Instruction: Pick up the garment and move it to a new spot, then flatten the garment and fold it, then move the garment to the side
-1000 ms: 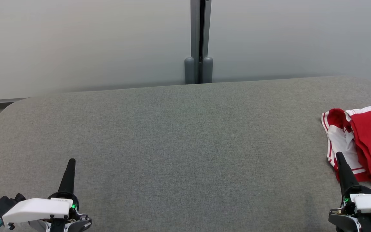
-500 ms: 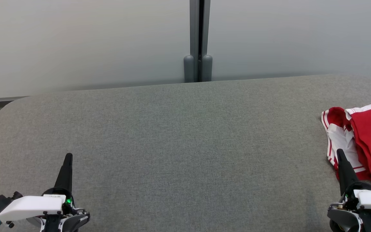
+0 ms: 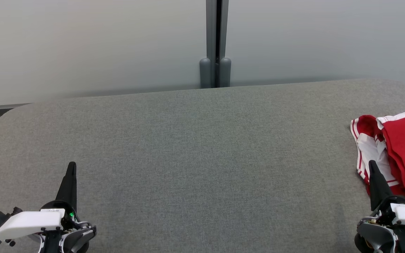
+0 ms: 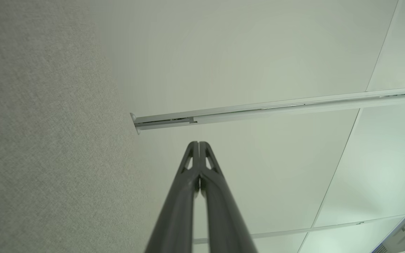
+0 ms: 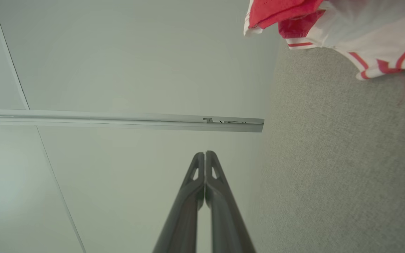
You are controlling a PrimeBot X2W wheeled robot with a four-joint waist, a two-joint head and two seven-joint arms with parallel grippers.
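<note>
Your fingers [image 3: 69, 186], both long dark pairs, are pressed together and hold nothing. The left gripper [image 3: 71, 167] is over the near left corner of the grey fabric-covered table [image 3: 202, 158], and the right gripper [image 3: 371, 165] is by the near right corner. Just beyond your right tips, the crumpled red-and-white striped-trim garment [image 3: 404, 140] lies at the table's right edge, partly out of frame. Expect it to be light and limp, sagging and trailing once lifted. I'd pinch the white striped hem nearest you. Past the far edge stands a grey panel post [image 3: 215, 42].
</note>
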